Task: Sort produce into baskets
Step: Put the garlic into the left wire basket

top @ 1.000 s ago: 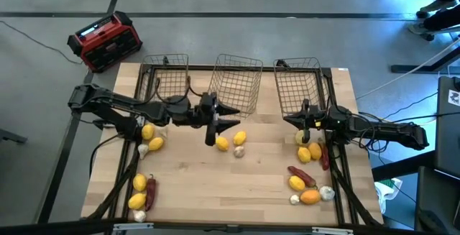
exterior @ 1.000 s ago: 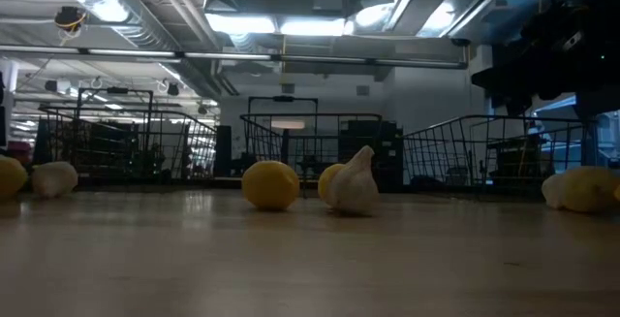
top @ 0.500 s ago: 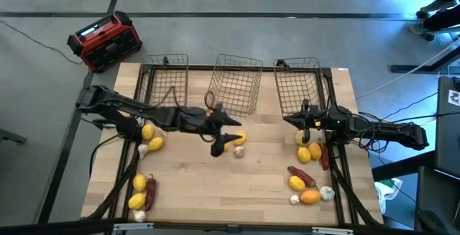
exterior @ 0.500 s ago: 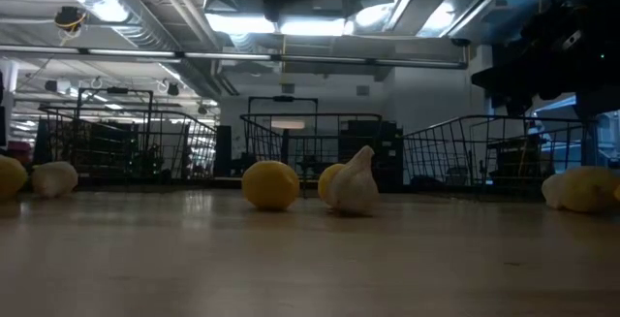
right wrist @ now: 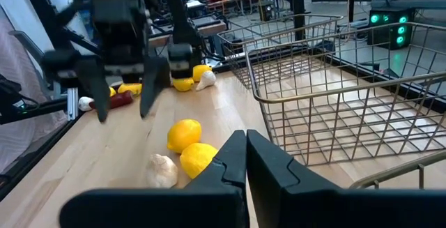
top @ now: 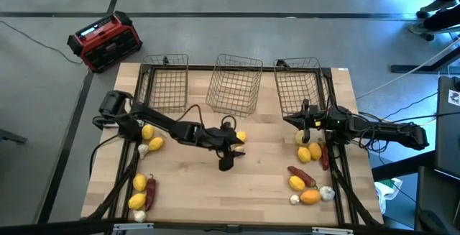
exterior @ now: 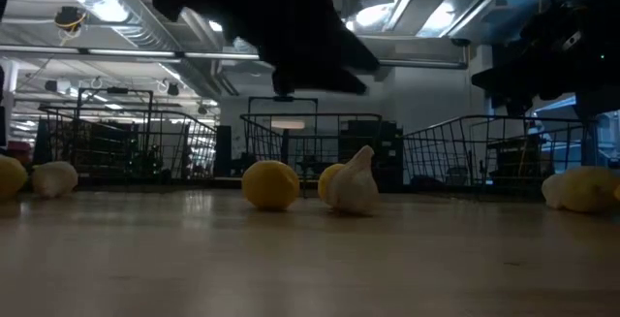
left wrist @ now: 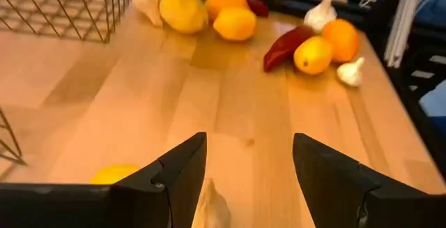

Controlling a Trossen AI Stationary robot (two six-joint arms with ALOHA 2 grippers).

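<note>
- The left gripper hangs over the table's middle with its fingers spread and empty, right above a white bulb and a lemon.
- Three baskets sit along the far edge.
- The right gripper is clenched and empty, by the right basket.

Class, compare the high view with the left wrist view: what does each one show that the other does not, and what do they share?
Only the high view shows all three baskets in a row, the red-and-black box, and the right pincer, shut, beside the right basket. Only the left wrist view shows the left pincer open from close up, with a garlic bulb and a lemon just below its fingers. Both show the wooden table and the cluster of produce at its right side.
</note>
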